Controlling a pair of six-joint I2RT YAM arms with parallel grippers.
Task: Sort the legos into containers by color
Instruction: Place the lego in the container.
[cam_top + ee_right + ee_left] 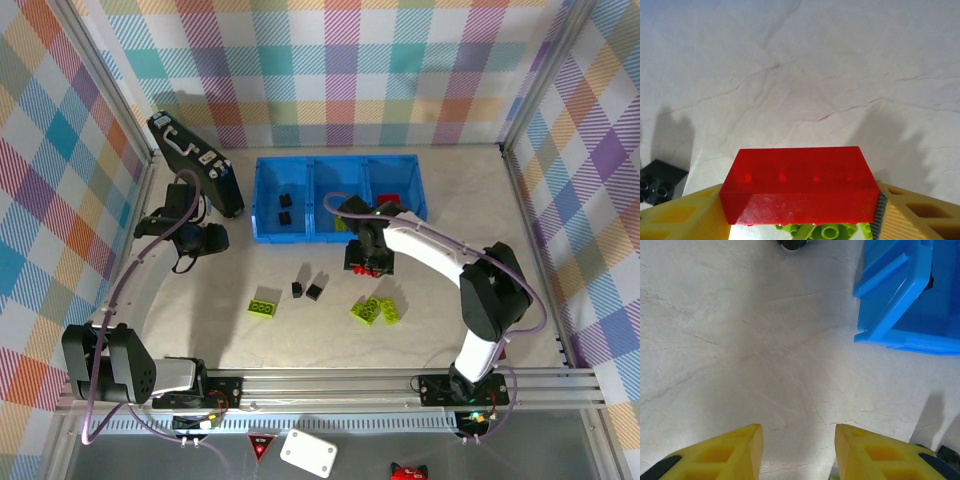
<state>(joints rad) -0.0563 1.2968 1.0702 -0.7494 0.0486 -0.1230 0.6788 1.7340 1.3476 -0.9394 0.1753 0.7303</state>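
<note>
— Plaid cloth walls all round, and a pale, veined table under both arms. Can you read any writing?

— There's a red triangle sticker on the front rail, but its mark is too small to read.

— What's the right gripper doing?

— It's clamped on a red brick. The yellow fingers press its two short ends and the brick sits level. Lime studs peek out under its lower edge, and a black brick lies off to one side. From above, that gripper hangs just in front of the blue tray, by the middle compartment.

— And the left gripper?

— The jaws are part open with nothing between them, over bare table. A corner of the tray is ahead of it.

— And the rest?

— In the tray, two black bricks are in the left compartment and a red one is in the right. There's a fleck of lime in the middle one, partly hidden by the arm. Loose on the table are two small black pieces, a single lime brick and a lime pair. A black case sits by the left wall.
</note>
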